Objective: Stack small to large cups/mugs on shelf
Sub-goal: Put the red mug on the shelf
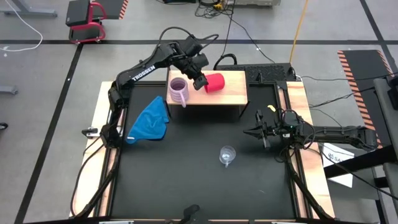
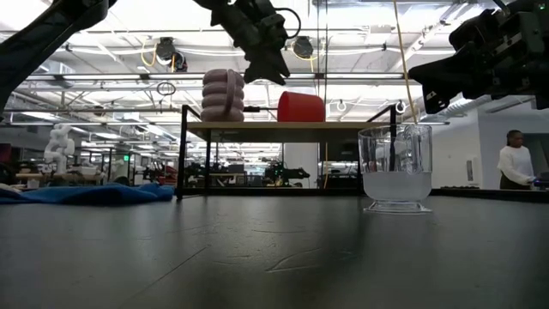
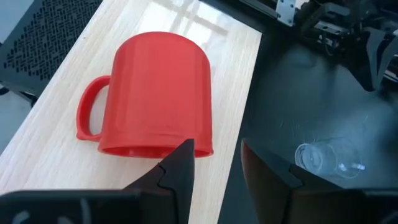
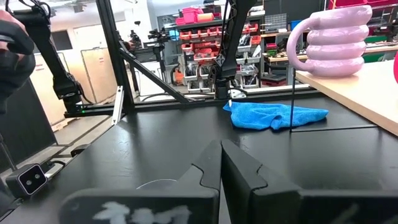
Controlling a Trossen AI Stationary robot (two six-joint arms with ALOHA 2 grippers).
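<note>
Up near the top centre of the high view, the left pincer hovers over the shelf, just at the rim of the red mug. That mug lies on its side on the wood. In the left wrist view the red mug fills the upper left of the frame, its handle pointing toward the left edge, and the two dark fingers stand partly apart just beside its rim, closed on nothing. The low view shows the same pincer hanging above the shelf board, between the two mugs there.

The lilac-pink mug stands upright on the left part of the shelf, just beside the red one. In the low view its ribbed body sits left of the red mug.

The clear glass cup stands upright on the black worktop, below the shelf in the high view and well apart from it.

A blue cloth lies on the worktop toward the left of the frame, just beside the shelf's left end.

The right pincer waits at the right of the high view, above the worktop, its fingers pressed together and empty.
</note>
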